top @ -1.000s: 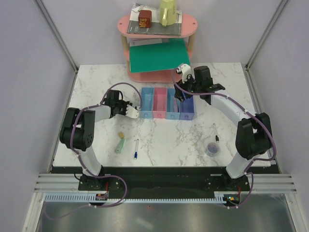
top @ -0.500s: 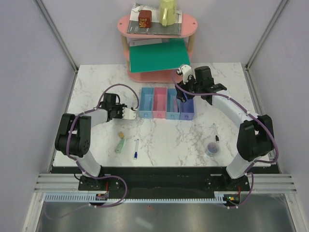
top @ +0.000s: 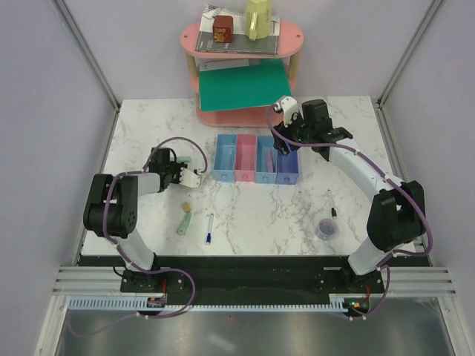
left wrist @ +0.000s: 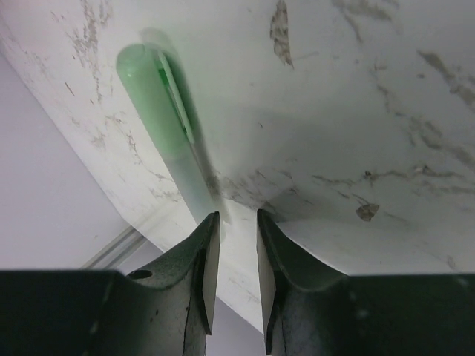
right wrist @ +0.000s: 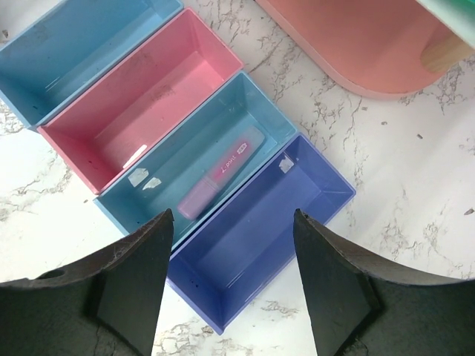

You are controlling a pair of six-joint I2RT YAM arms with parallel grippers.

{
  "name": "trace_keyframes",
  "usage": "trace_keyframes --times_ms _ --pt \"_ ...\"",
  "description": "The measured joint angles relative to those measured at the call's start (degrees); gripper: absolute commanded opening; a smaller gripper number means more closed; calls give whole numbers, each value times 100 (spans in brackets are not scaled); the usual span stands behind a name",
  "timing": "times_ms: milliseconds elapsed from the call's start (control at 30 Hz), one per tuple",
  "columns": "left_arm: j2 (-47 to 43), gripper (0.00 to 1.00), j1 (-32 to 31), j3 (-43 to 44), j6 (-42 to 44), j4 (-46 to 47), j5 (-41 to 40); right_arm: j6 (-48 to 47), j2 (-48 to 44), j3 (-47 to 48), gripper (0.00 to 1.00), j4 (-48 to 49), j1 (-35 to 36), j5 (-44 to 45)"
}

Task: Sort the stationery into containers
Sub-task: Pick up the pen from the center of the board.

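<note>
The containers, light blue [top: 225, 157], pink [top: 246, 157], blue [top: 265, 157] and violet-blue [top: 288, 166] trays, stand in a row at mid-table. The pink-purple marker [right wrist: 223, 174] lies in the blue tray [right wrist: 165, 176]. My right gripper [right wrist: 231, 216] is open and empty above the violet-blue tray [right wrist: 260, 237]. My left gripper [left wrist: 237, 215] is low, narrowly open and empty. A pale green marker [left wrist: 165, 126] lies just beyond its tips. The top view shows a pale green marker [top: 184, 221], tan eraser [top: 186, 205], white pen [top: 209, 228], black pen [top: 332, 205] and tape roll [top: 325, 228]. The two green markers are separate.
A pink oval two-tier shelf [top: 289, 33] stands at the back with a green folder [top: 245, 87], grey books, a red box and a pale green cup. Frame posts and walls close in the table's left and right sides.
My left gripper has drawn back leftward, away from the light blue tray. My right gripper has shifted slightly to the right over the trays.
</note>
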Motion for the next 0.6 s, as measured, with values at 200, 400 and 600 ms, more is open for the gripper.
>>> trace_keyframes --times_ms 200,400,600 --pt "-256 34 225 -160 485 -232 90 0 0 4 73 -59 0 2" --pt "-1134 46 273 46 407 -1082 505 0 -55 4 73 -83 -7 44" --pt "-1628 56 258 1150 -798 -1971 758 0 -229 4 73 -81 -17 74"
